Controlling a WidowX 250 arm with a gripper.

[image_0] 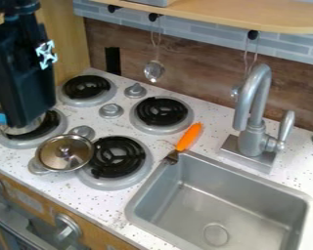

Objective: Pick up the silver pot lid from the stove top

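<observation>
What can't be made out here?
- Metal thing at the left: camera view, mostly hidden by the arm, so its full shape is unclear.
- Whatever lies under the lid: camera view, covered by it.
- Head of the orange-handled tool: camera view, too small to tell its kind.
- Near end of the sink: camera view, cut off by the bottom edge.

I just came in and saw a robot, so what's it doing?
A robot arm has its end effector over the metal pot on a left burner. I can't tell if it's gripping the pot. A shiny lid lies nearby on the stove, and an orange-handled tool lies at the edge of the sink.
</observation>
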